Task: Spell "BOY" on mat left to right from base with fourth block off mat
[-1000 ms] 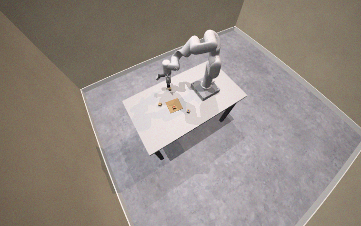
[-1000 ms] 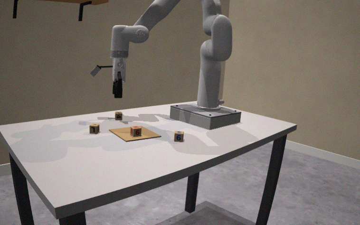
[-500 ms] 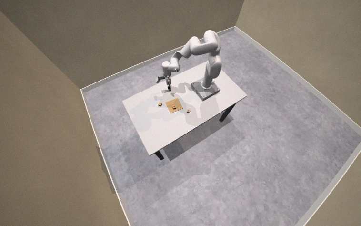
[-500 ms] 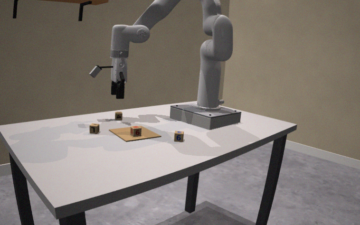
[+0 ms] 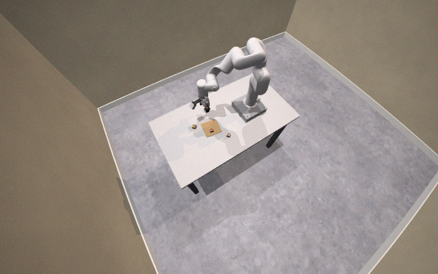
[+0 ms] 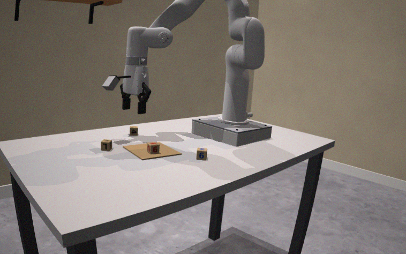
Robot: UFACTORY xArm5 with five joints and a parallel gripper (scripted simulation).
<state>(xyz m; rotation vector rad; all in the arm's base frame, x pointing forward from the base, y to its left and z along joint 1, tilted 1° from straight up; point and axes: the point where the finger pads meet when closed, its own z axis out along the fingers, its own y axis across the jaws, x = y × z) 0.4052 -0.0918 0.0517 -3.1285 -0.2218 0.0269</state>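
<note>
A tan mat [image 6: 151, 150] [image 5: 211, 126] lies on the white table. One block with red markings [image 6: 153, 148] [image 5: 211, 130] sits on the mat. A block with blue markings [image 6: 201, 154] [image 5: 228, 134] lies on the table to the right of the mat. A block with dark markings [image 6: 106, 144] [image 5: 193, 126] lies to the left of the mat. Another block [image 6: 133, 130] lies behind the mat. Letters on the top faces are too small to read. My gripper [image 6: 133, 106] [image 5: 205, 108] is open and empty, pointing down, well above the block behind the mat.
The robot base [image 6: 231, 131] stands on the table at the back right. A wooden shelf [image 6: 89, 2] hangs on the wall at the upper left. The table edge runs along the front.
</note>
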